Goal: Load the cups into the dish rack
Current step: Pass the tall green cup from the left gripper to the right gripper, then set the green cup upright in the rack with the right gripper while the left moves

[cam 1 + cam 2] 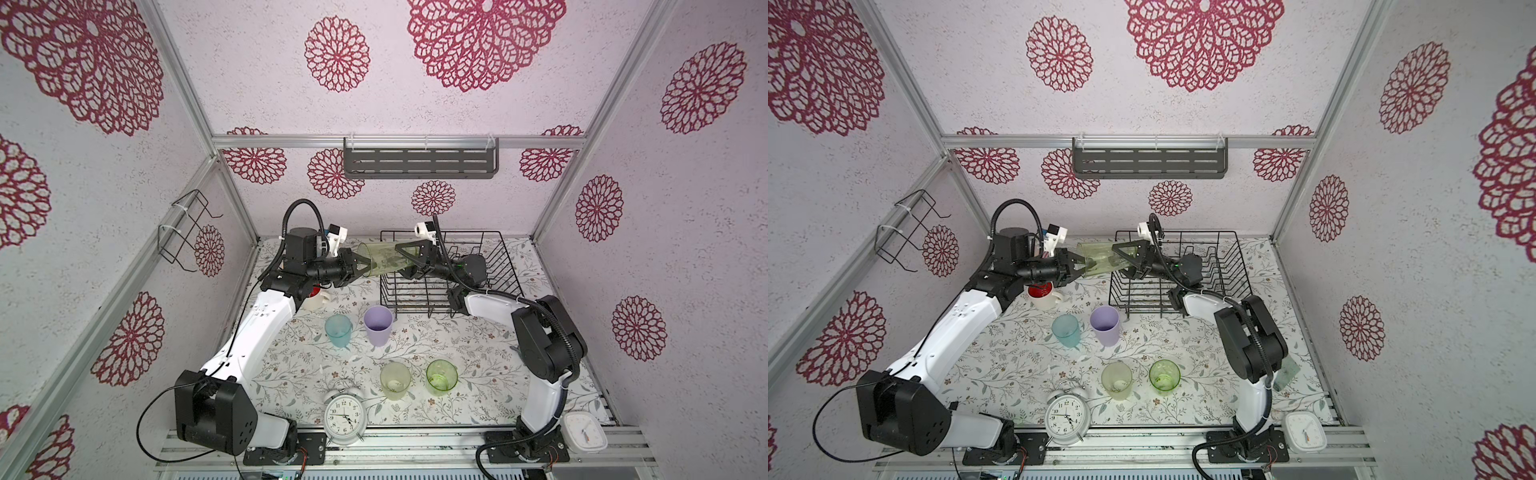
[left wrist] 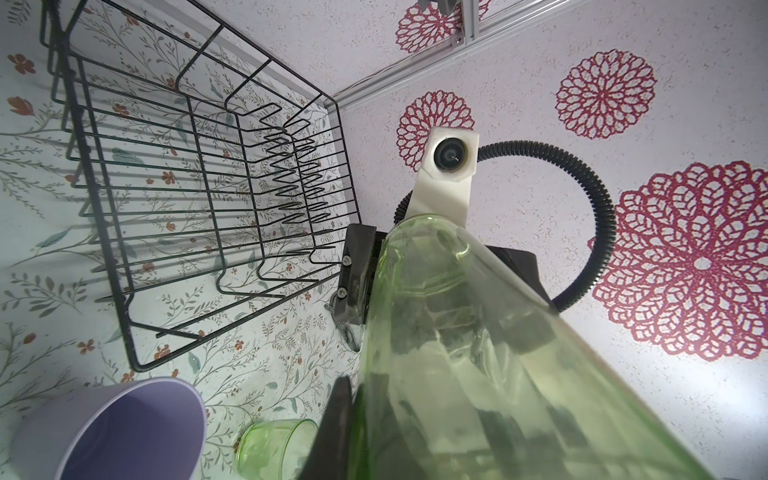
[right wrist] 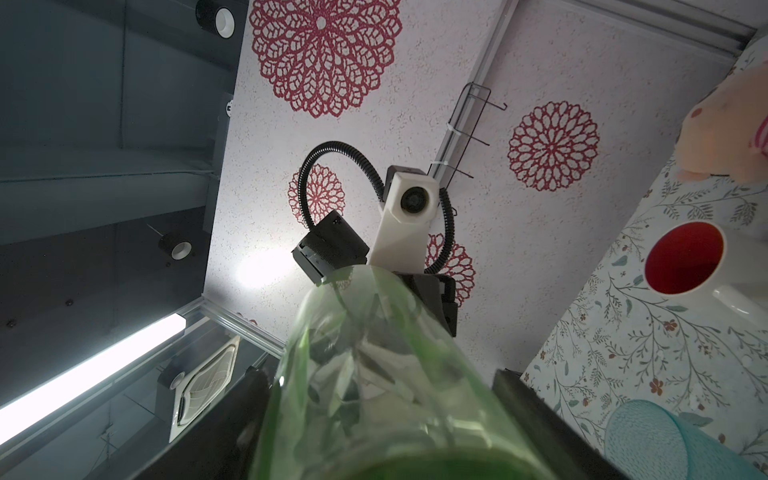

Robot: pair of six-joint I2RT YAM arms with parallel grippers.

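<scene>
Handover at dish rack's (image 1: 494, 266) left edge: left gripper (image 1: 363, 268) pinches green tumbler (image 1: 384, 258) rim, right gripper (image 1: 401, 261) straddles base (grip unconfirmed). Next: right clamps.

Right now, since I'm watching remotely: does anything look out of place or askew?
One green tumbler lies sideways in mid-air at the dish rack's left edge, with the left gripper pinching its rim and the right gripper straddling its base. Nothing else stands out.

Open to me, right of centre: the left half of the large black wire dish rack (image 1: 395, 291); upright black wire prongs (image 1: 500, 266) crowd its right end.
</scene>
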